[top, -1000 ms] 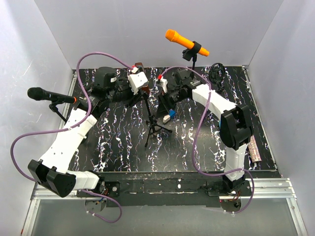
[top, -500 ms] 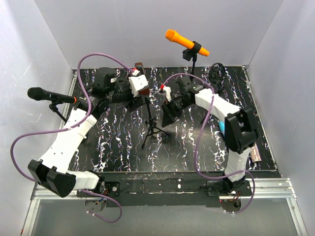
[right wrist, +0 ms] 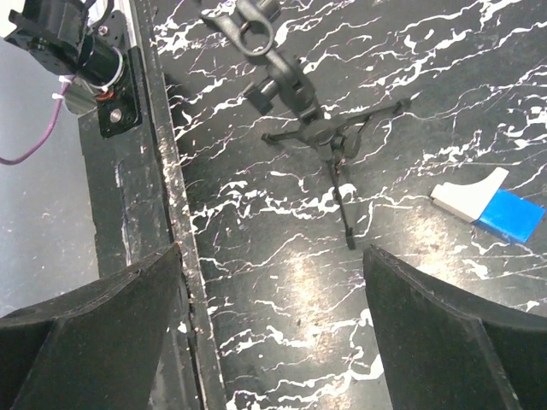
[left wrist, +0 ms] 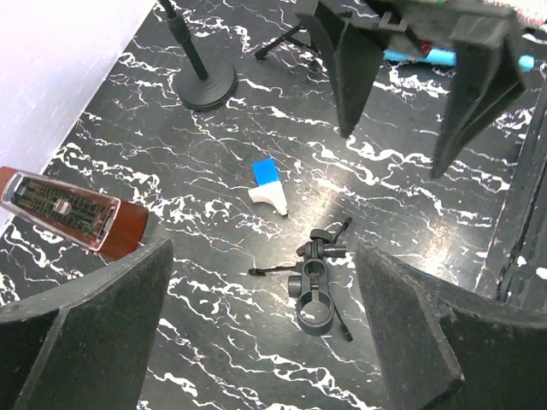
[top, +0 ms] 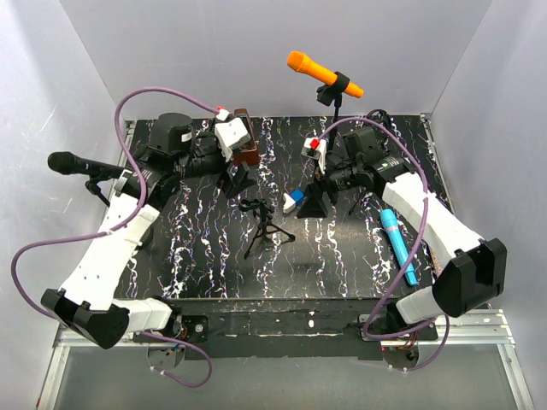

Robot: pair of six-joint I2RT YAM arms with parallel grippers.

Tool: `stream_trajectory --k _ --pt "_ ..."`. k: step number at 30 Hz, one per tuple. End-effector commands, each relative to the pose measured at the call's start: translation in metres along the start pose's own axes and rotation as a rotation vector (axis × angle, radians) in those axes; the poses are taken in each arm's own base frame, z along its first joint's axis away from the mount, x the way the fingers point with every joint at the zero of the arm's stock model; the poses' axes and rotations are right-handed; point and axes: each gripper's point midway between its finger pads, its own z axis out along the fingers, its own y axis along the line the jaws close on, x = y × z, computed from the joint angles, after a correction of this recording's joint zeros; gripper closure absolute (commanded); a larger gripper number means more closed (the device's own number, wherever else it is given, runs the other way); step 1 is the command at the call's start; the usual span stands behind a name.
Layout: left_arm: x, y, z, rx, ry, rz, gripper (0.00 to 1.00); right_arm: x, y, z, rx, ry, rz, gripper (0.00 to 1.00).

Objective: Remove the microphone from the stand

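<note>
having pulled back from the stand (top: 261, 224), left fingers (left wrist: 94, 333) and right fingers (right wrist: 94, 316) gape empty, blue microphone (top: 398, 246) lying on table (top: 205, 256).

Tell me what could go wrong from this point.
1. The empty tripod stand stands free between the open left gripper and right gripper. Either one swinging low could topple it.
2. The blue microphone lies loose beside the right arm, which could knock or roll it.
3. The left arm passes close to the black microphone and might bump it.
</note>
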Motion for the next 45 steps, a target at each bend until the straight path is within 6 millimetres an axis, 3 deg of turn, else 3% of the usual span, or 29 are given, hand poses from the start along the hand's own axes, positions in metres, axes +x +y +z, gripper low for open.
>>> stream_trajectory --k 1,7,12,17,23,30,40,45 --pt "-0.015 0.001 -0.019 -0.084 -0.041 -0.075 0.12 -0.028 -0.016 0.012 -0.006 -0.073 -0.052 0.07" --pt "0.009 0.041 -0.030 -0.398 0.057 -0.039 0.05 -0.056 -0.030 0.048 -0.069 -0.096 -0.232 0.08" --pt "0.016 0.035 -0.027 -0.378 0.094 0.079 0.04 -0.066 -0.034 0.082 -0.158 -0.066 -0.352 0.09" --pt "0.019 0.037 -0.026 -0.384 0.079 0.081 0.04 -0.055 -0.037 0.110 -0.208 -0.017 -0.393 0.11" --pt "0.024 0.047 -0.028 -0.413 0.080 0.062 0.03 -0.035 -0.031 0.112 -0.259 0.023 -0.350 0.15" --pt "0.026 0.053 -0.024 -0.414 0.068 0.020 0.03 -0.027 -0.024 0.106 -0.285 0.014 -0.318 0.18" --pt "0.025 0.055 -0.020 -0.407 0.064 0.010 0.03 -0.027 -0.021 0.120 -0.283 -0.034 -0.160 0.41" --pt "0.026 0.055 -0.020 -0.409 0.063 0.011 0.03 -0.032 -0.013 0.121 -0.306 -0.053 -0.141 0.57"
